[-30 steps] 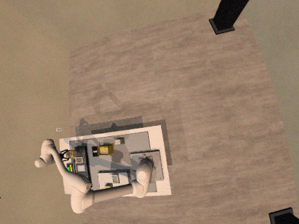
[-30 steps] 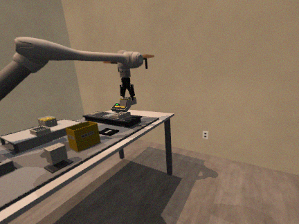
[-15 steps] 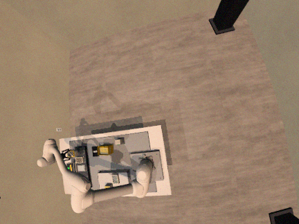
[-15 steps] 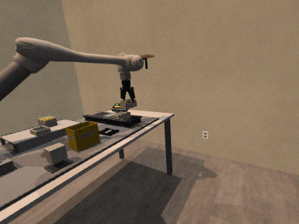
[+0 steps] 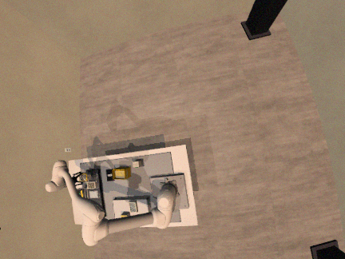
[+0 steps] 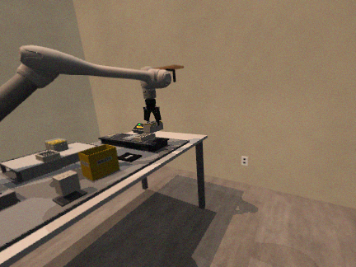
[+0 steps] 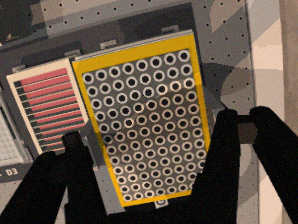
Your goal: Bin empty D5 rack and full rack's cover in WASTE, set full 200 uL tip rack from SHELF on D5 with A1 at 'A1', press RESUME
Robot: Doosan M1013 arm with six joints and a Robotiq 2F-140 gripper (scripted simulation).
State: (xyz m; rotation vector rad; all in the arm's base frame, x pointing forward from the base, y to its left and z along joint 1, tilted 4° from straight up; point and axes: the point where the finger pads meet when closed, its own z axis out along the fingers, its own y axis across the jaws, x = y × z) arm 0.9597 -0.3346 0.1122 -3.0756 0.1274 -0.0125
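My gripper [image 7: 151,109] is shut on a tip rack [image 7: 145,125] with a yellow top frame and a full grid of white-ringed holes; I see no cover on it. I hold it by its long sides, slightly turned, just above the dark deck [image 6: 133,141] at its right end. In the side view the gripper [image 6: 152,116] hangs straight down with the rack [image 6: 152,127] close over the deck. The reservoir [image 7: 50,107] with red troughs lies just left of the rack, and a white plate marked D3 [image 7: 7,145] is further left. The yellow waste bin [image 6: 99,161] stands upright on the table.
A shelf [image 6: 41,158] at the table's left carries two racks [image 6: 56,144] [image 6: 48,155]. A flat black nest [image 6: 127,155] lies beside the bin. A beige block on a black base [image 6: 66,183] stands nearer the camera. A small panel with a green light [image 6: 139,125] sits behind the deck.
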